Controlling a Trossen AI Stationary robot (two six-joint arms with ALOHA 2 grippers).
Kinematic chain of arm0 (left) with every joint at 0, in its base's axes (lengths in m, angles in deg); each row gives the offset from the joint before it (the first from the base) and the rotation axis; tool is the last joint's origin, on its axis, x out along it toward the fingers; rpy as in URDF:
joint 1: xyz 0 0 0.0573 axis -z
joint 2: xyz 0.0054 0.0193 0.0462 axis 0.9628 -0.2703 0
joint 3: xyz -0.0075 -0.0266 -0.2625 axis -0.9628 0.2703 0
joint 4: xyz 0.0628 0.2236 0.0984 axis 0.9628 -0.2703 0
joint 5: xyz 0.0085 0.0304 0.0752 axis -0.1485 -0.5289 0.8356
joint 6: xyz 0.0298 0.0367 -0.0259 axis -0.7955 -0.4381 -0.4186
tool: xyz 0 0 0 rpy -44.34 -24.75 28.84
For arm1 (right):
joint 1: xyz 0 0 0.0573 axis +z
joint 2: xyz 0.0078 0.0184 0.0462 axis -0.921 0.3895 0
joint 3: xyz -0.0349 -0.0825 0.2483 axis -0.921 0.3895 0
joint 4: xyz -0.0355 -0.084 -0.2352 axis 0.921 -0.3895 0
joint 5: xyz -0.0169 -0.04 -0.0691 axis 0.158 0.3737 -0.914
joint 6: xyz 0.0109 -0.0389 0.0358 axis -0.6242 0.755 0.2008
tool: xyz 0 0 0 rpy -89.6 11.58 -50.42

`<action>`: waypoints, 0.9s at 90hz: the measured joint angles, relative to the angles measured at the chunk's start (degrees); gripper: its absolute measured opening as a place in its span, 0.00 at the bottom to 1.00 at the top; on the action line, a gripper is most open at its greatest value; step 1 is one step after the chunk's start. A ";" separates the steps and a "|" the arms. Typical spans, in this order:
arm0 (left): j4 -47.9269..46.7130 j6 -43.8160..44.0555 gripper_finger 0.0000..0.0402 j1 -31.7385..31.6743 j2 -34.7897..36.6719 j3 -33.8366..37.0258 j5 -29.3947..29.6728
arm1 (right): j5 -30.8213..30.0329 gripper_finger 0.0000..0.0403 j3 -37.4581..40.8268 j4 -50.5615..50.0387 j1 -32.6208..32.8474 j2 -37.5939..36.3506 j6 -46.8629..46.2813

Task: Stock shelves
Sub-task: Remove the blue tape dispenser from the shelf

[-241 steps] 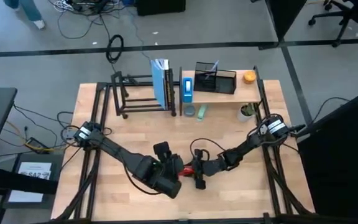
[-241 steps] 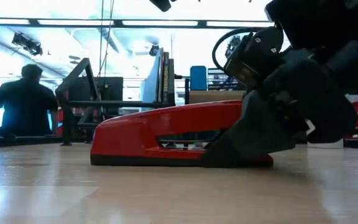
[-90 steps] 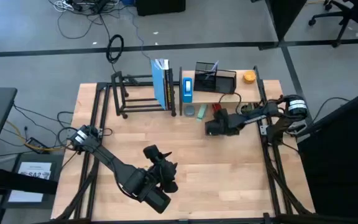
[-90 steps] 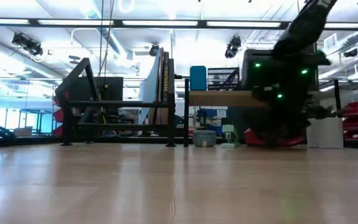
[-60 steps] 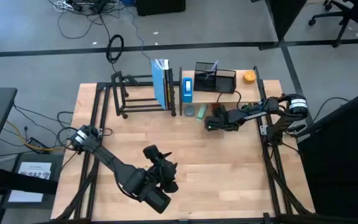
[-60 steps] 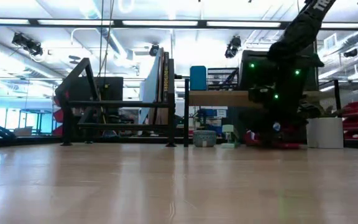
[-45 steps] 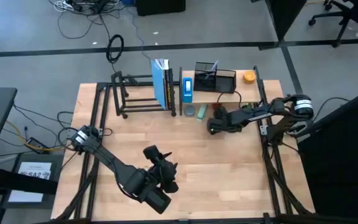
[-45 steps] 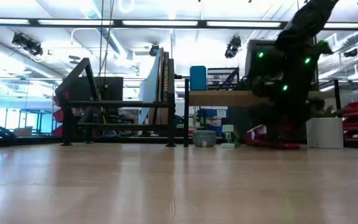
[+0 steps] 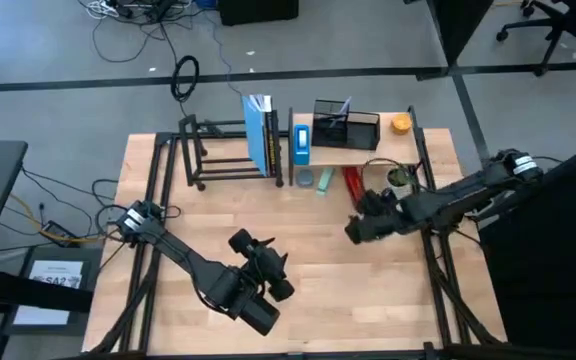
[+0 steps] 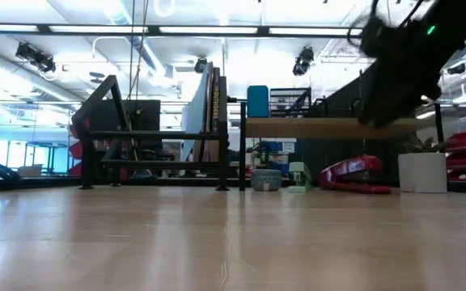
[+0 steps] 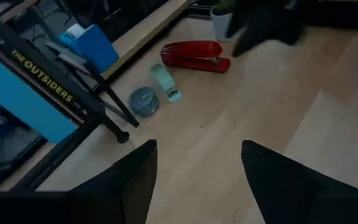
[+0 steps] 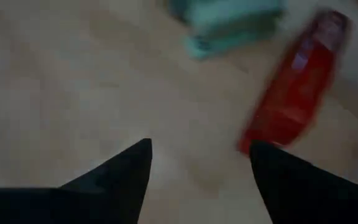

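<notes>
The red stapler [image 9: 351, 182] lies on its base on the table, under the front of the light wood shelf [image 9: 368, 152], and no gripper touches it; it also shows in the low view [image 10: 354, 176] and in the left wrist view [image 11: 194, 56]. My right gripper [image 9: 360, 215] hovers open just on the near side of it, with the blurred stapler [image 12: 297, 87] beyond its fingers. The black metal rack [image 9: 223, 160] stands left of the wood shelf and holds upright books [image 9: 260, 135]. My left gripper [image 9: 253, 248] waits open over the table's near middle.
On the wood shelf stand a black mesh organizer [image 9: 346, 125], a blue box [image 9: 301, 140] and an orange object [image 9: 400, 123]. Under it sit a round tin [image 9: 306, 178], a mint-green item [image 9: 324, 180] and a white plant pot [image 9: 398, 180]. Bare tabletop [image 9: 198, 220] lies between the arms.
My right gripper has drawn back from the stapler toward the table's near edge and risen, swinging a little to the right. The stapler stays lying on the table under the wood shelf, free of the fingers.
</notes>
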 joint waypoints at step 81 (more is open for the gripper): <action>-0.77 -6.26 0.53 -17.47 0.00 -0.02 -9.22 | 1.44 0.58 -4.39 43.46 17.45 33.06 21.74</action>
